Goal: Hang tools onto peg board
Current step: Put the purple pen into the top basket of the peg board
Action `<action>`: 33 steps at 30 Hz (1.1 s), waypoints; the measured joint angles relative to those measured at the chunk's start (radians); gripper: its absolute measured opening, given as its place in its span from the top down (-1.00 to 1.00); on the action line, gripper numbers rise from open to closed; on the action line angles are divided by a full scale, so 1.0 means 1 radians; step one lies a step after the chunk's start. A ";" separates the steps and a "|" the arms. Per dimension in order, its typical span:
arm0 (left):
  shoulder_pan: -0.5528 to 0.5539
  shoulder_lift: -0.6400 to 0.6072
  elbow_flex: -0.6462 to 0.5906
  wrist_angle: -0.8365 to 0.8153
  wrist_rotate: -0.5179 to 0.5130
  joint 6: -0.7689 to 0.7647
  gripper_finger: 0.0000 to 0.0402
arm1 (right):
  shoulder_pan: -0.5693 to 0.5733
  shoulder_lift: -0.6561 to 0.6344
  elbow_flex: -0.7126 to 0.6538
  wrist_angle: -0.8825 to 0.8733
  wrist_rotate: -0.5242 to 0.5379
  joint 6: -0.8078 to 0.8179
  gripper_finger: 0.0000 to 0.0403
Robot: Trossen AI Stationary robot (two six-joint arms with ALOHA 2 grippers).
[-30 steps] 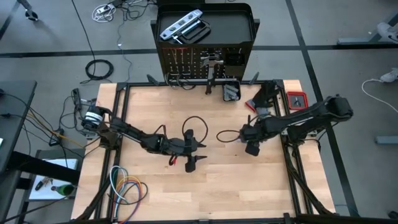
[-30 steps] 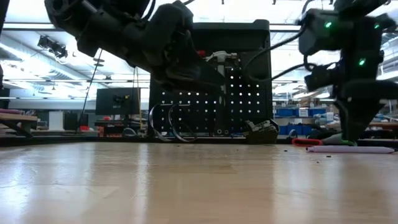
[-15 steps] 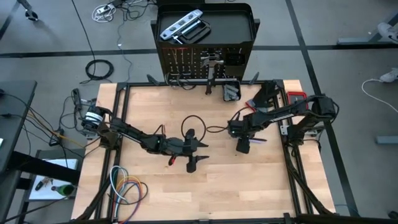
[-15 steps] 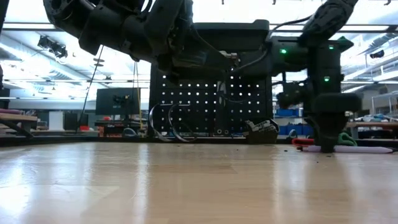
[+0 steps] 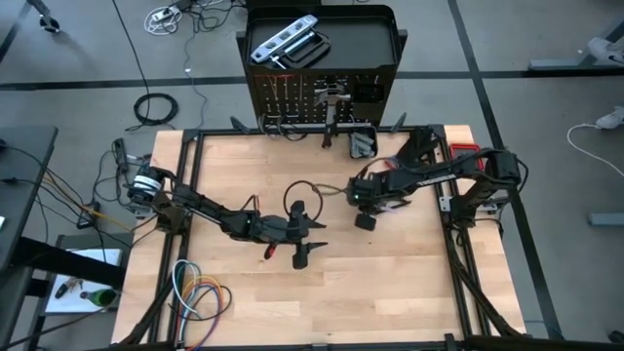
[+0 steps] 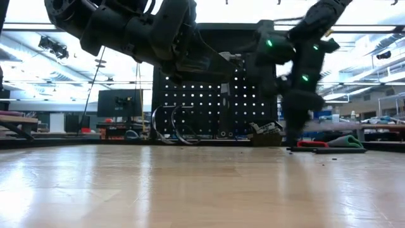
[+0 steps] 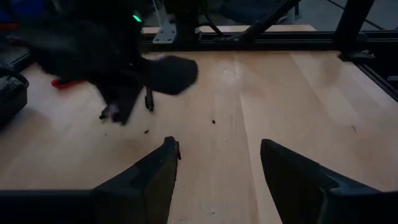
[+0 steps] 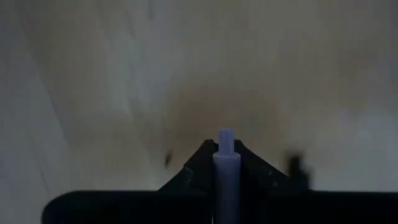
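The black peg board stands at the table's far edge, and a silver level and a black C-clamp lie on the tray on top of it. Hammers hang on its face. My right gripper is right of the table's middle, shut on a pale lilac rod-shaped tool. In the low view the rod shows as a blurred pale lilac streak above the table. My left gripper hovers open near the middle with nothing between its fingers. My right gripper pinches the lilac rod between its two fingers close to one end, which sticks out just past them. The fingers come steeply from above and lie across the rod. The rod lies about level, its length running back under the wrist. It clears the table.
A small black box sits by the foot of the peg board, and a red thing lies at the far right. Coiled coloured cables lie near left. A black cable loop arches over the middle. Black frame rails edge the table.
My right gripper has travelled from the table's right side toward its middle. The lilac rod, which lay on the table at the right, has gone leftward with it. My left gripper has stayed where it was, open.
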 joint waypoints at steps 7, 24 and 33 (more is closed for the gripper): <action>0.000 0.001 0.000 -0.013 -0.001 -0.072 -0.14 | 0.006 -0.065 0.149 0.002 0.016 -0.024 0.80; 0.017 0.008 -0.089 0.527 -0.076 -0.002 -0.14 | 0.289 -0.209 0.071 0.911 0.130 -0.127 0.80; 0.022 0.008 0.100 0.382 -0.067 0.156 -0.12 | 0.360 -0.193 0.071 1.045 0.193 -0.196 0.80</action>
